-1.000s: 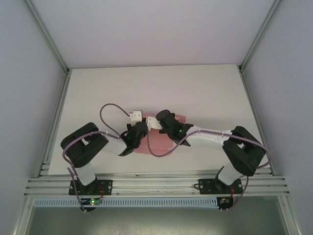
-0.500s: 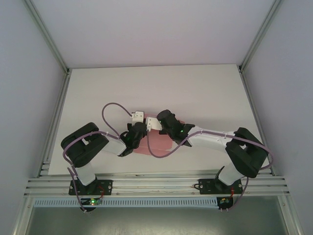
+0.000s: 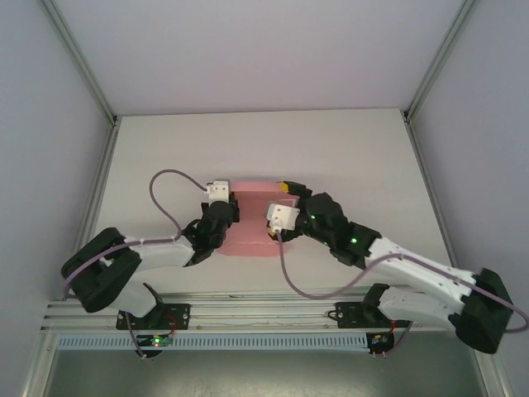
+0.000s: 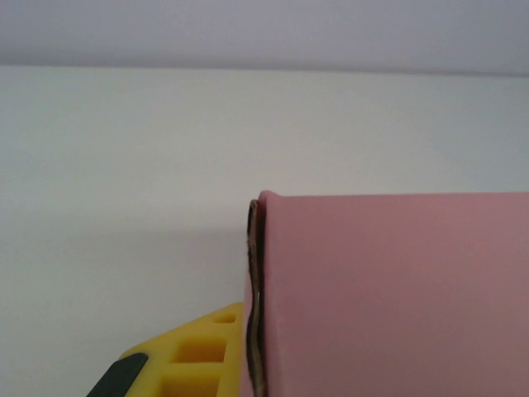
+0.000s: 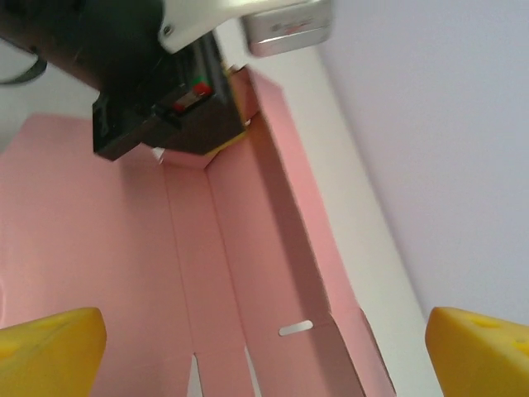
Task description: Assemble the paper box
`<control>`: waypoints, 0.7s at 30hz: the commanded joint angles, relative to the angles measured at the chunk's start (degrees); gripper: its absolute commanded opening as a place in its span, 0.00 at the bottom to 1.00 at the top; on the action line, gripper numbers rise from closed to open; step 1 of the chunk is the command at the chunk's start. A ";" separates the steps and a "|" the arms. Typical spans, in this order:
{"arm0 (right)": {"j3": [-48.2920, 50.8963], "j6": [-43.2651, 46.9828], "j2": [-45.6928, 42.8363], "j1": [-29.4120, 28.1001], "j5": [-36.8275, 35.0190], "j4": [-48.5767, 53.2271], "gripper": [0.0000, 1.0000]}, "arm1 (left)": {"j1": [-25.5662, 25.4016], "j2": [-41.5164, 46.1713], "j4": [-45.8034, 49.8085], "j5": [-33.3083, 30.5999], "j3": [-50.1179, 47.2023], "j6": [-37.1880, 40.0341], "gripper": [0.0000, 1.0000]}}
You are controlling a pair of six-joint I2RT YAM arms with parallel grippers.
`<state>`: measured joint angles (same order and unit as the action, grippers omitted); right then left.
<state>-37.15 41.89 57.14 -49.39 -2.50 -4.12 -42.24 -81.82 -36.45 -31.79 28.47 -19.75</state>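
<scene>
A white bench (image 3: 347, 157) inside a pale-walled enclosure carried the pink paper box (image 3: 252, 225), a die-cut sheet lying mostly flat at the middle of the surface, between the two arms. The left pincer (image 4: 254, 357) was clenched on the sheet's left edge, one yellow finger (image 4: 194, 356) pressed against the card. A long edge panel rose from its crease beside it. The right pincer (image 5: 264, 347) hung released over the sheet, its yellow fingers (image 5: 50, 351) spread wide apart.
</scene>
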 commanded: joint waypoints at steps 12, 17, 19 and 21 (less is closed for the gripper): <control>-5.43 -29.85 -11.73 7.90 -12.25 2.77 0.98 | 0.42 16.04 13.59 3.90 -3.72 -1.50 0.00; -8.43 -35.72 -5.36 14.68 -5.08 6.59 0.98 | 0.39 18.89 14.61 5.85 -4.05 -1.20 0.00; -8.80 -35.53 -3.28 15.53 -1.81 6.56 0.98 | 0.40 19.07 14.98 5.82 -3.96 -1.19 0.00; -9.30 -34.69 -1.52 15.55 1.58 6.82 0.98 | 0.45 18.81 15.35 5.50 -3.86 -1.32 0.00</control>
<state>-44.49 9.72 54.28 -33.95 -7.20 0.54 -42.24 -63.57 -23.09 -26.28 24.95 -20.14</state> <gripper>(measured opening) 0.983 0.093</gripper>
